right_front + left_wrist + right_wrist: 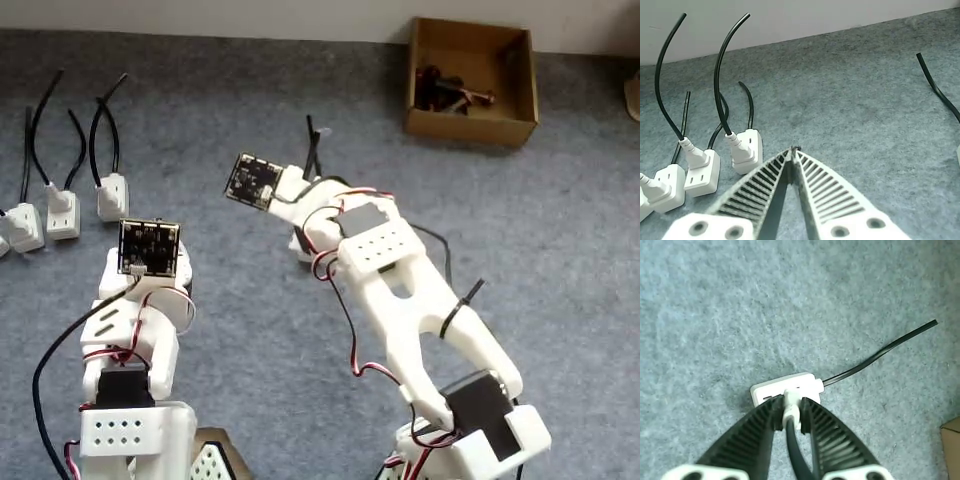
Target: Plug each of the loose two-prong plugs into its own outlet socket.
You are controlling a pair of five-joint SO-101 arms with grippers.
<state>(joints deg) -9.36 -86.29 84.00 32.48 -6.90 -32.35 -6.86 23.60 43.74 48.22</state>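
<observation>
A grey felt-covered desk [560, 250] carries the work. Near its middle, a white two-prong plug [791, 401] on a black cord stands against a white block outlet socket [770, 387], pinched by the right hand [791, 412]. Seating looks under way, so the next push should run straight in without sliding the socket. The left hand [792, 154] rests clenched and empty near three plugged white sockets [747, 150].

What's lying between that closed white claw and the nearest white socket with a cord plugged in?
Nothing: in the left wrist view, bare grey carpet runs from the left gripper to the nearest socket.
</observation>
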